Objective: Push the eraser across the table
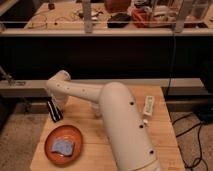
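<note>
Gripper: we are holding our gripper (54, 111) low at the table's (165, 131) nine o'clock edge; fingers' state we cannot tell.
Plate: an orange plate (50, 150) is carrying a blue cloth (63, 146) at seven o'clock.
Eraser: the white eraser (148, 105) is lying at two o'clock, well apart from us.
Progress: we are judging the push not yet begun.

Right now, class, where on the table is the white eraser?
In the camera view, the white eraser lies near the table's right edge, right of the robot arm, far from the pincer and the orange plate on the left.
</note>
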